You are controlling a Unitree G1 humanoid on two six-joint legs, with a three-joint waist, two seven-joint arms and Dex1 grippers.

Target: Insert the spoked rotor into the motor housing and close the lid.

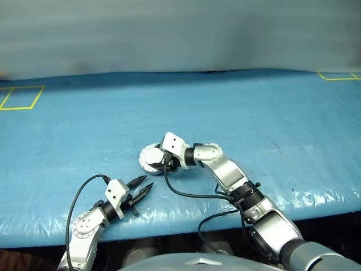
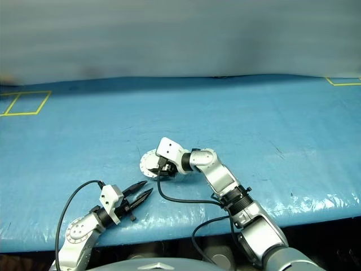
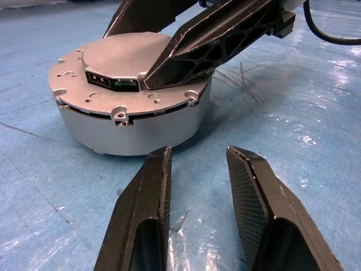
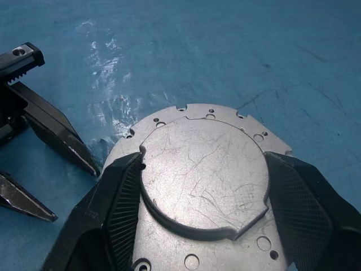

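**Lid down on housing, right gripper straddling the lid's raised boss**

I see the housing [image 1: 151,160] sitting on the blue table [image 1: 254,113], a little left of centre in the head view, lower middle of the frame. The lid [image 3: 121,62] lies flat on top of it, plain grey side up; in the left wrist view I note a thin dark seam between lid rim and the pale wall of the housing below. A small dark connector slot shows on the step of the lid facing that camera. The rotor I cannot see with the lid down.

Right gripper [image 4: 203,186]: reaches in from the right of the head view, angled down onto the lid. Its two fingers [image 4: 115,197] stand wide, one on each side of the round raised boss on the lid's top. The pads look to be against or just beside the boss edge; I cannot tell whether they press it. I would not call it a firm hold.

Left gripper [image 1: 142,189]: low left of centre in the head view, just in front of the housing and apart from it. Fingers partly apart, nothing between them, tips aimed toward the housing wall. In its wrist view a strip of bare blue sheet lies between tips and housing.

Yellow tape [image 1: 22,97] outlines a box at upper left of the table.
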